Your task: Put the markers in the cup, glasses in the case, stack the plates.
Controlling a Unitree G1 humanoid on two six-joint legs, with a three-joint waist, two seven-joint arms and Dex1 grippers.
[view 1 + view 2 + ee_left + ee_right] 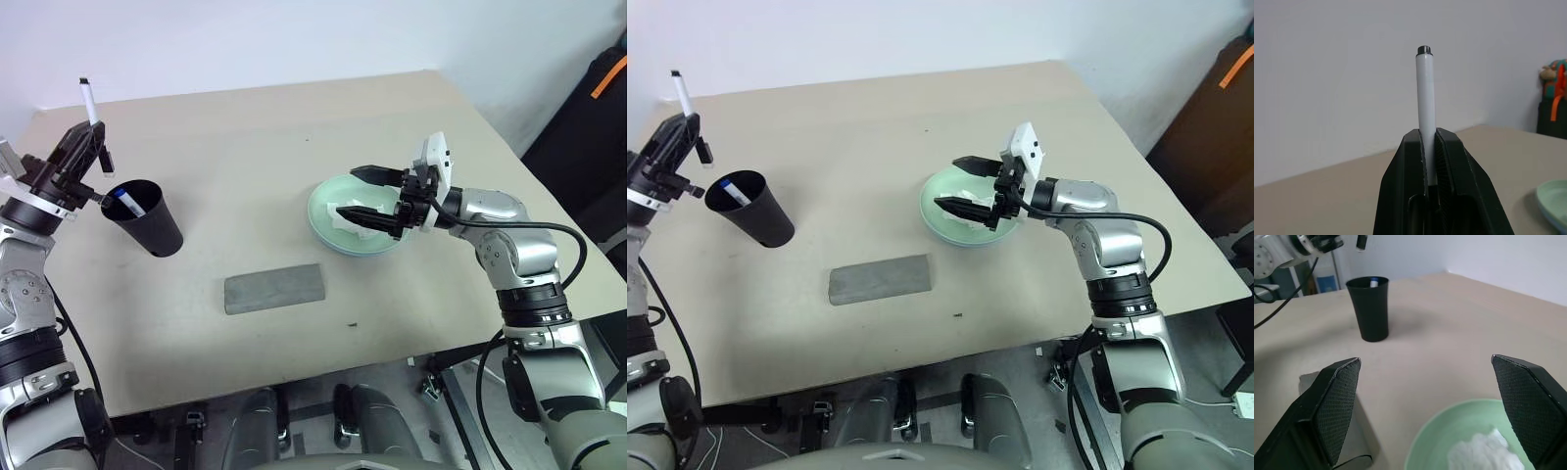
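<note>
Middle of the white marker held between the left gripper fingers; blue-marked marker mostly sunk inside the black cup, tip alone poking out; far part of the mint plate behind the right gripper; plate cut at lower right of left wrist view; case cropped at bottom edge of right wrist view
</note>
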